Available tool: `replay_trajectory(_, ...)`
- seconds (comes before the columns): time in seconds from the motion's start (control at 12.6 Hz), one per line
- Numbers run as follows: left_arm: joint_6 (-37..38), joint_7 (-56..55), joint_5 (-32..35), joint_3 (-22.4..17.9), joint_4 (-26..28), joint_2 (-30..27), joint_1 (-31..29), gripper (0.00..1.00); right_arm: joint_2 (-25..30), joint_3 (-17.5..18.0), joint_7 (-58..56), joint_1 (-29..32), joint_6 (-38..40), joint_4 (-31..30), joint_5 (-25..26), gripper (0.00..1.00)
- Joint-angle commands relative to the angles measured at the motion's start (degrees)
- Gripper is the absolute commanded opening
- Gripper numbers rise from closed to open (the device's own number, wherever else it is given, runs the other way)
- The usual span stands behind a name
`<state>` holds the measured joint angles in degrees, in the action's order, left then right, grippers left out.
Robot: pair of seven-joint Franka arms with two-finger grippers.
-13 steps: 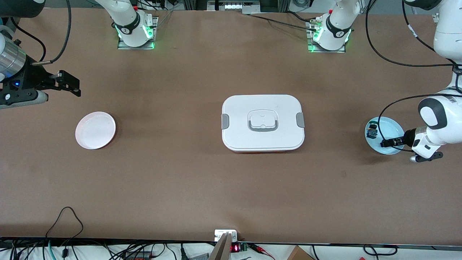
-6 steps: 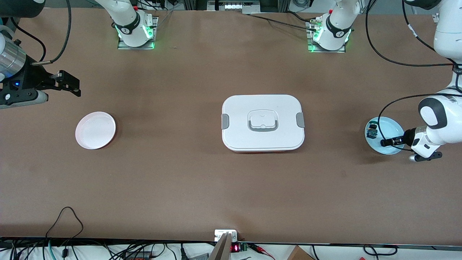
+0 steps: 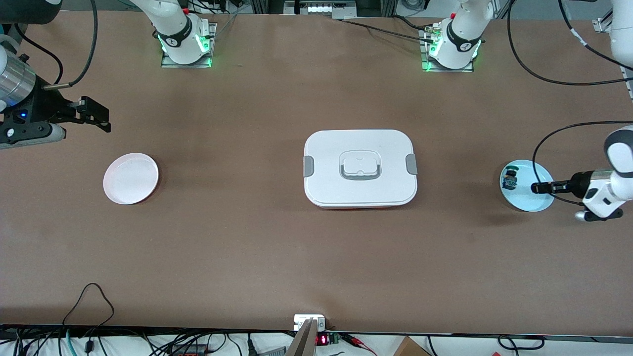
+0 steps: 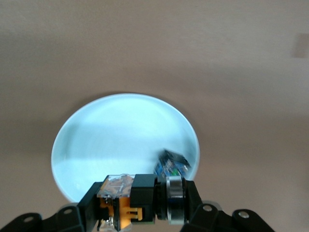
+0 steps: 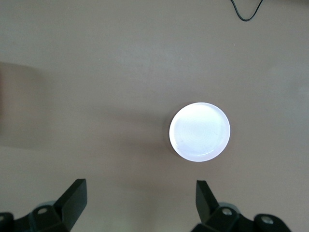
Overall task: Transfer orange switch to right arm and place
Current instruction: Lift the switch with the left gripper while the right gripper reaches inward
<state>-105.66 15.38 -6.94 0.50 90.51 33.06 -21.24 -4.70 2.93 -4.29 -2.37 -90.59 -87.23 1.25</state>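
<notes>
Even overhead light fills the front view, and soft shadows fall beneath the white lidded box (image 3: 360,168) and the light blue plate (image 3: 539,170). In both wrist views the plates glare: the white plate (image 5: 199,131) blows out nearly featureless. The orange switch (image 4: 126,203) shows blurred, close to the lens.

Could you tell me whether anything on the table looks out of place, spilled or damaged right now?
Nothing stands out. The left gripper holds the orange switch over the blue plate, the blue-green component lies on that plate, the white box is closed, and the right gripper waits open.
</notes>
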Motion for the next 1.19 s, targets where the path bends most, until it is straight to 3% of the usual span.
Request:
replay_trajectory(0.0, 11.3, 1.9, -1.2, 0.6, -7.0, -1.9, -0.4, 0.2, 0.3, 0.0, 0.8, 0.0, 0.4, 0.3, -0.6, 1.0)
replay_trajectory(0.16, 18.1, 2.4, -1.3, 1.8, -10.8, -3.9, 0.0, 0.16, 0.3, 0.0, 0.8, 0.0, 0.3, 0.3, -0.6, 1.0)
replay_trajectory(0.32, 23.3, 1.6, -1.4, 6.0, -14.7, -5.5, -0.2, 0.16, 0.3, 0.0, 0.9, -0.1, 0.5, 0.4, -0.5, 1.0)
replay_trajectory(0.8, 23.8, 1.6, -1.8, 22.0, -15.9, -7.5, 0.1, 0.12, -0.9, 0.1, -0.2, -0.3, 0.7, 0.5, -0.5, 1.0)
replay_trajectory(0.96, 22.8, 1.5, -5.4, 26.7, -15.8, -7.1, 0.1, 0.13, -0.8, 0.1, -0.3, -1.8, 1.4, 0.4, -0.4, 1.0)
replay_trajectory(1.11, 20.9, 1.7, -17.2, 26.8, -15.5, -6.2, -0.7, 0.13, 0.6, 0.1, -1.1, -3.0, 3.5, 0.7, 1.8, 1.0)
